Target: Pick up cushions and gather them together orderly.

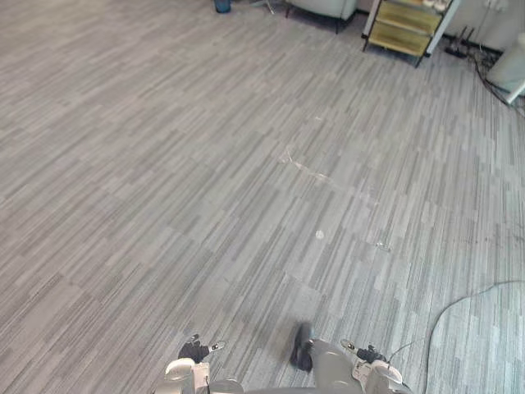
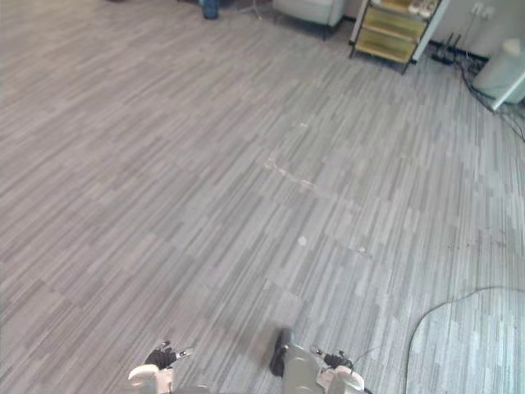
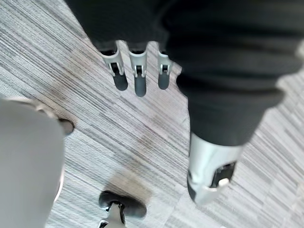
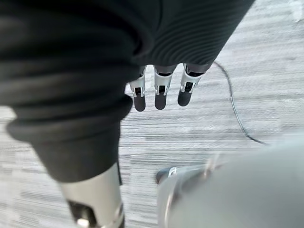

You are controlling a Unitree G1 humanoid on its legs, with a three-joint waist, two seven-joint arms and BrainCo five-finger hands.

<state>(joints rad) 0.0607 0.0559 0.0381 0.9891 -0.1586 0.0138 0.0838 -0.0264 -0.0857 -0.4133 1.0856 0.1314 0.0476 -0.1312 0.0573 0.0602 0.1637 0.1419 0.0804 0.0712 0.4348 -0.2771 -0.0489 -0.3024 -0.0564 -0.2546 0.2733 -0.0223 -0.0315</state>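
My left hand (image 3: 137, 78) hangs at my side over the grey striped carpet (image 1: 246, 180). Its fingers are straight, its thumb (image 3: 209, 175) stands apart, and it holds nothing. My right hand (image 4: 159, 92) hangs the same way on the other side. Its fingers point down at the carpet, its thumb (image 4: 95, 204) is apart, and it holds nothing.
The carpet stretches wide ahead of me. At the far end stand a yellow-shelved rack (image 1: 406, 25), a pale upholstered seat (image 1: 324, 6) and a blue bin (image 1: 222, 5). A white object (image 1: 510, 70) and floor cables (image 1: 467, 41) sit at the far right.
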